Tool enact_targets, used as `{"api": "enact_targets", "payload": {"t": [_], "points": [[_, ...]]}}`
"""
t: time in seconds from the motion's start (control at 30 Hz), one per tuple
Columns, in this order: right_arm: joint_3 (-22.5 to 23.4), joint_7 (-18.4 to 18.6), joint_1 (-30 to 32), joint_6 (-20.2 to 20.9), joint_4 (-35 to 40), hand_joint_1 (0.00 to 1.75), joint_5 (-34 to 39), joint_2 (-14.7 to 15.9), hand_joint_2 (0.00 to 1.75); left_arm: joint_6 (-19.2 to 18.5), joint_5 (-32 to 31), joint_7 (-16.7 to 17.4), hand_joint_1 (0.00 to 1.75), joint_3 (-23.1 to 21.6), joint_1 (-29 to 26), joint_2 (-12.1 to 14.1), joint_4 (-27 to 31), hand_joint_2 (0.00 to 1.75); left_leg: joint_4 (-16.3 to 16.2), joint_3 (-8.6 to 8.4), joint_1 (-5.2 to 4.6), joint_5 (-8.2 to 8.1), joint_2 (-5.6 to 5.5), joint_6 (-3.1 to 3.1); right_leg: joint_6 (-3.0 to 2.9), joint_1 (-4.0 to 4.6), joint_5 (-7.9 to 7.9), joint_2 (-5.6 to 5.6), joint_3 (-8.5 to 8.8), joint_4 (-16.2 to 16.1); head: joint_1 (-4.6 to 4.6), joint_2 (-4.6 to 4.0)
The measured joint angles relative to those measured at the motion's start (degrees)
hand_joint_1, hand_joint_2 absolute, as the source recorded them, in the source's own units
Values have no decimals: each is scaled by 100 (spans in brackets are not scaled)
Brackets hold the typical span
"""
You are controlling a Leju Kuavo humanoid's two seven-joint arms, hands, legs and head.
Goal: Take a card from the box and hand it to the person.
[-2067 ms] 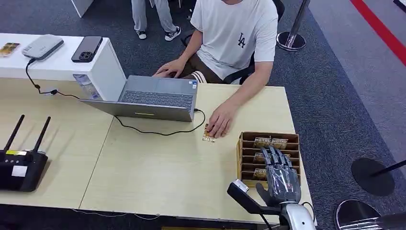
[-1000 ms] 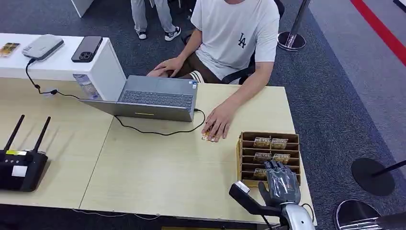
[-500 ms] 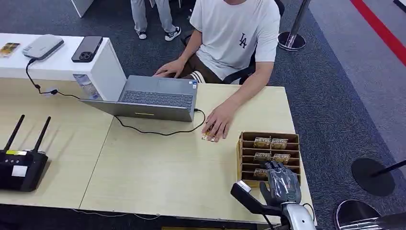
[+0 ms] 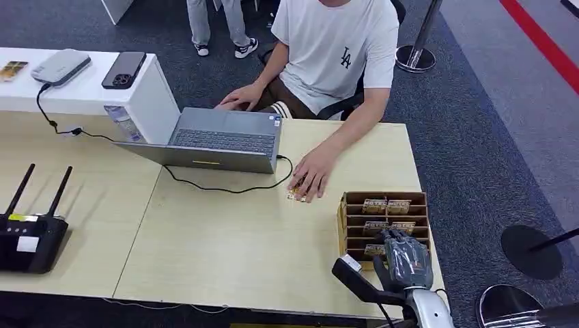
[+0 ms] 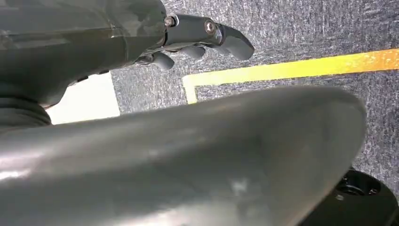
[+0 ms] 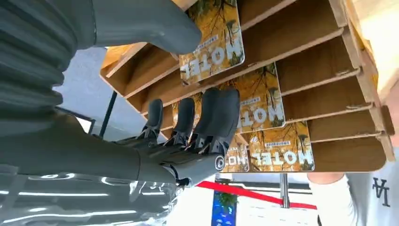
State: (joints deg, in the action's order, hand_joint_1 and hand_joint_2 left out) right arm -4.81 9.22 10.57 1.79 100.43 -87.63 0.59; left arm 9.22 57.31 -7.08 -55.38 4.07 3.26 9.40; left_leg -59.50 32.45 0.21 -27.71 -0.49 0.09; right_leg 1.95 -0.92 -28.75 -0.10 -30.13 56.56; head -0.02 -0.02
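Observation:
The wooden tiered card box [image 4: 349, 220] stands at the table's front right, with yellow MOTEL cards [image 4: 386, 206] in its rows. My right hand [image 4: 407, 260] hangs over the box's nearest rows, fingers curled down. In the right wrist view its thumb [image 6: 150, 23] lies on the face of one card [image 6: 216, 47], and its fingers [image 6: 214, 115] reach into the row behind, against another card [image 6: 266, 103]. Whether a card is pinched is unclear. The person's hand [image 4: 311, 179] rests on a card [image 4: 295, 196] lying on the table. My left hand [image 5: 207, 35] hangs over the floor, holding nothing.
An open laptop [image 4: 218, 140] with its cable [image 4: 225, 189] sits before the seated person. A black router [image 4: 31, 236] stands at the table's left. A white counter [image 4: 89, 85] carries a phone. Stanchion bases [image 4: 531, 251] stand on the carpet to the right.
My right hand has come down a little over the box's nearest rows, and its fingers have curled down. The person's hand stays on the table card.

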Motion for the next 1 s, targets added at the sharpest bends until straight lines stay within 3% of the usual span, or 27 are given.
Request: {"api": "enact_targets", "payload": {"t": [1.0], "points": [[-17,-72,226,37,282,65,33,-37,175,-2,101,20,0,-68,0,0,0,0,0,0,0,0,0,0,0,0,0,0,0,0,0,0]]}}
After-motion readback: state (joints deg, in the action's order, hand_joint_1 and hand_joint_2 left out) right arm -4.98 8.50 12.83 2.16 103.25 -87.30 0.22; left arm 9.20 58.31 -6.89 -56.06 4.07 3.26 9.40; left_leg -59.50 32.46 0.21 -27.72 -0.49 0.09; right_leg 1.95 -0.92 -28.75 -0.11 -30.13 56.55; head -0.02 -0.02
